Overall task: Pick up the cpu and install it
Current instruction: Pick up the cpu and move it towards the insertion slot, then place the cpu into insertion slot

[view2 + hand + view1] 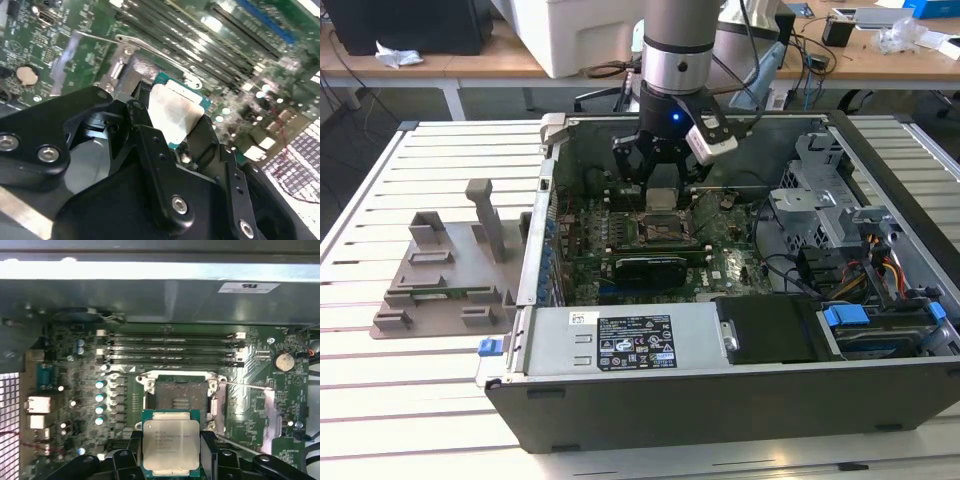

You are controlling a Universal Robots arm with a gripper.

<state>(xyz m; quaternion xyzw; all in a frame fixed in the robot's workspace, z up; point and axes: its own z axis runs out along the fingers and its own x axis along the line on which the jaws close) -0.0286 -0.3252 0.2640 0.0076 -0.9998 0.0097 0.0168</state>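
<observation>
One grey holder [445, 270] sits at the exterior view's left on the slatted worktop [380, 400]. Further right, inside the open computer case [720, 410], the claw [662, 192] grips the cpu [662, 200] by two edges, so it hangs flat above the bare socket [175, 395], whose lever [250, 385] stands swung clear, leaving open room beneath.

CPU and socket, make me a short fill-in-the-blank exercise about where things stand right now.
The gripper is ____ on the cpu.
The socket is ____, with no chip in it.
The cpu hangs ____ the socket, not seated.
Missing words: shut; empty; above.
</observation>
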